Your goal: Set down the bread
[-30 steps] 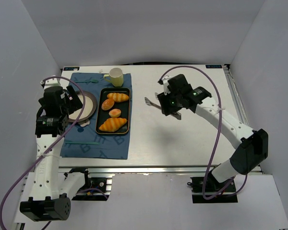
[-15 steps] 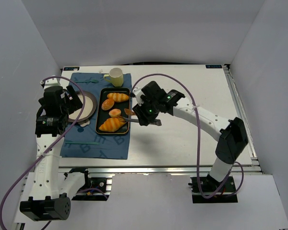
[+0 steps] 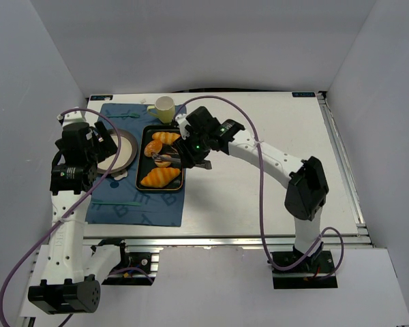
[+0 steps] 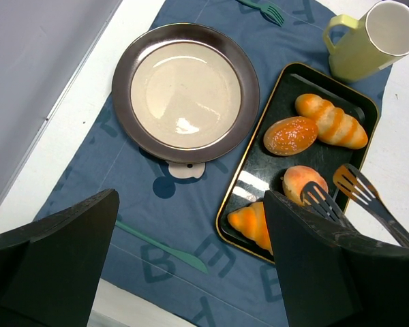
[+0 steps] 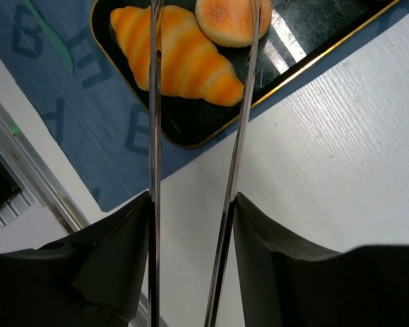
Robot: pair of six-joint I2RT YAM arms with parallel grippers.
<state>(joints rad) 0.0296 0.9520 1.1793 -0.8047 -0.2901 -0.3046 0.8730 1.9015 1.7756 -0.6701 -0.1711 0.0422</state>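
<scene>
On the table (image 3: 259, 204) lies a blue mat (image 4: 123, 197), and on it a black tray (image 4: 313, 85) sits just beside a bare plate (image 4: 185, 92). Two croissants lie in the tray, one at the far end (image 4: 330, 122) and one at the near end (image 5: 184, 58). The bun (image 4: 303, 184) rests between them, next to an oval roll (image 4: 290, 135). It is round, so I can make out no long axis, and its paler top faces up. My right gripper (image 5: 193, 204) pinches tongs (image 5: 153, 136), whose arms stand apart beside the bun, one slotted tip overlapping its edge. My left gripper (image 4: 191, 197) hangs over the mat, fingers spread wide and holding nothing.
</scene>
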